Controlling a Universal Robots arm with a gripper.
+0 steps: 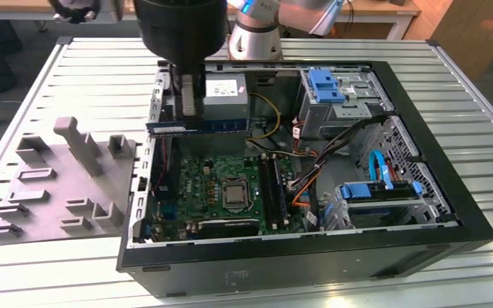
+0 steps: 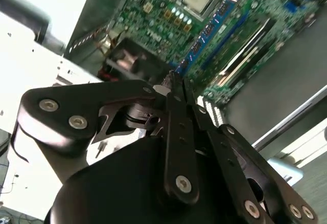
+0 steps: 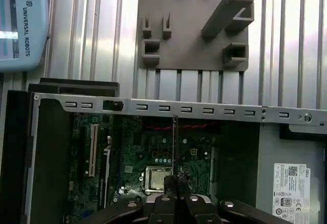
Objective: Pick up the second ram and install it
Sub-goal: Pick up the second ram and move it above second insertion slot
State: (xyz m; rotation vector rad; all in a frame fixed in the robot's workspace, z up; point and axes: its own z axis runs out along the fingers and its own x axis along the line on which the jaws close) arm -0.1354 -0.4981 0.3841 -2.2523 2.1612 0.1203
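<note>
Exterior view: the gripper, clamped on the second ram, holds it level over the left part of the open case, seemingly crosswise to the memory slots below.

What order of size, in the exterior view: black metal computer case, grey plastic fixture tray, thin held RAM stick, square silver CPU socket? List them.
1. black metal computer case
2. grey plastic fixture tray
3. thin held RAM stick
4. square silver CPU socket; the raised stick is probably nearer the camera.
</note>
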